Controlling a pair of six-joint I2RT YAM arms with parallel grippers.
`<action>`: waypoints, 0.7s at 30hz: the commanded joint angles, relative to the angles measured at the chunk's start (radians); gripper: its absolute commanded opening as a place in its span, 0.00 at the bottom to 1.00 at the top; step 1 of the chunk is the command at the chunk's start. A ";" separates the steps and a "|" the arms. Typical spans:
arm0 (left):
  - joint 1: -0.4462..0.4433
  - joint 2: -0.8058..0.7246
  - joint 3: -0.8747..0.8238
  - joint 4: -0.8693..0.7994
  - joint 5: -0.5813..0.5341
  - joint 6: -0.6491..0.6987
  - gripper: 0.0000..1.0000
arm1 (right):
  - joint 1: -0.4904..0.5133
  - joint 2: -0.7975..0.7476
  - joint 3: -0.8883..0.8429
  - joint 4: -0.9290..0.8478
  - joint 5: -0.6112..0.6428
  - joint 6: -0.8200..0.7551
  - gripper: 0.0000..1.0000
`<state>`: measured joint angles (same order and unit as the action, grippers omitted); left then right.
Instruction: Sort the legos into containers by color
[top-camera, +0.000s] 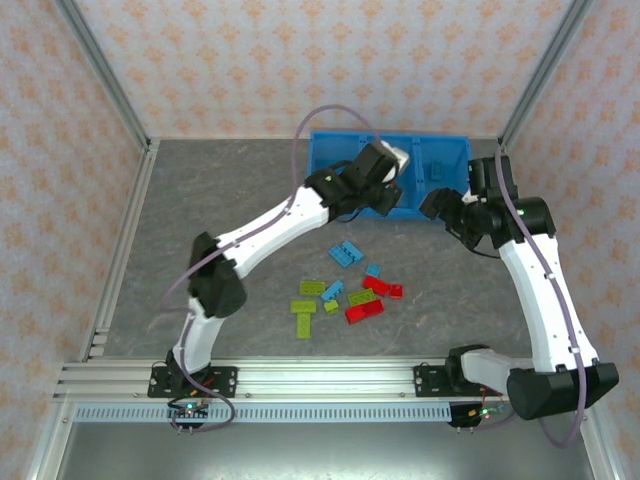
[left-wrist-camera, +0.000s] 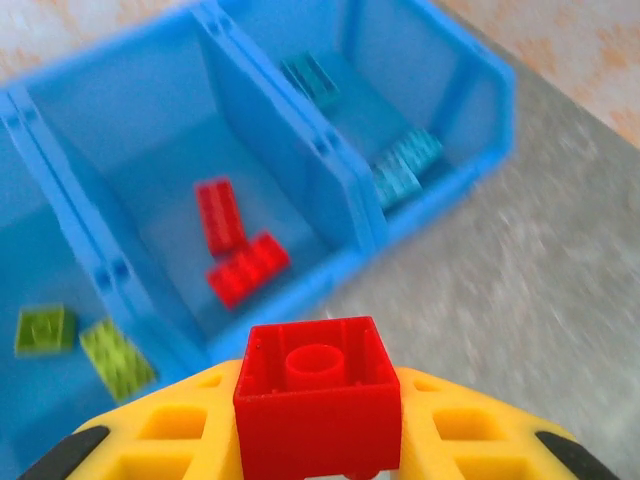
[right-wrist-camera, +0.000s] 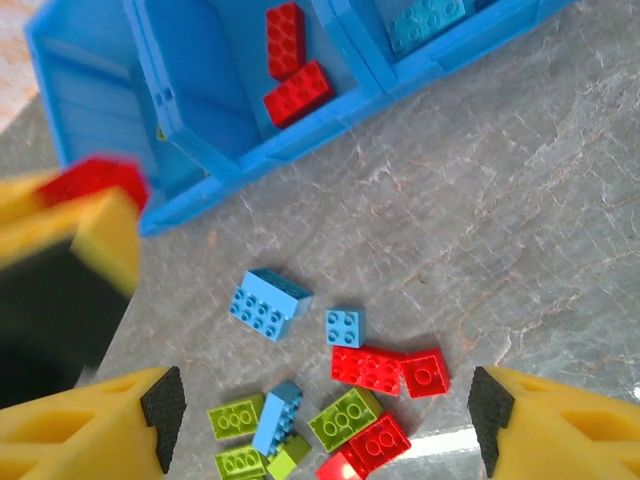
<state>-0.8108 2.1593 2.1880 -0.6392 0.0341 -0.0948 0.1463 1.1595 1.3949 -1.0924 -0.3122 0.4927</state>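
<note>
Overhead view: I work on a grey, marbled table (top-camera: 220, 200) closed in by walls (top-camera: 300, 60) papered in a pale orange flower pattern. Slanting metal posts (top-camera: 103, 70) stand at the back corners, and a metal rail (top-camera: 320, 375) runs along the near edge, where my two arms are bolted.

The blue bin (top-camera: 330, 150) sits against the back wall, right of centre. My left gripper (top-camera: 385, 165) hangs over its middle part. In the left wrist view, the yellow fingers (left-wrist-camera: 170, 440) of this gripper are clamped on a red brick (left-wrist-camera: 318, 385), held with its hollow underside toward the camera.

Beyond it, the left compartment (left-wrist-camera: 40, 260) holds two yellow-green bricks (left-wrist-camera: 118, 358). The middle compartment (left-wrist-camera: 150, 170) holds two red bricks (left-wrist-camera: 248, 268). The right compartment (left-wrist-camera: 400, 60) holds light blue bricks (left-wrist-camera: 408, 165).

My right gripper (right-wrist-camera: 325, 415) has its fingers spread wide with nothing between them. In the overhead view it hovers just in front of the bin's right end.

Below it, the loose bricks (top-camera: 350, 290) lie scattered on the table between my arms, well apart from the bin. They are red, light blue and yellow-green, and some touch each other.

The left half of the table is bare grey as far as the side rail. A bare strip also lies between the scattered bricks and the bin's front wall.
</note>
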 joint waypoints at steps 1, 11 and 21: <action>0.022 0.194 0.174 -0.020 -0.095 0.059 0.31 | 0.004 0.014 -0.002 0.022 0.040 0.037 0.77; 0.053 0.429 0.451 0.021 -0.060 0.073 0.45 | 0.004 -0.027 -0.081 0.051 0.032 0.061 0.77; 0.055 0.177 0.248 0.096 -0.015 0.069 0.47 | 0.004 -0.029 -0.080 0.039 0.056 0.053 0.77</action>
<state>-0.7574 2.5446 2.5282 -0.6247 -0.0051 -0.0257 0.1463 1.1469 1.3174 -1.0561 -0.2905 0.5423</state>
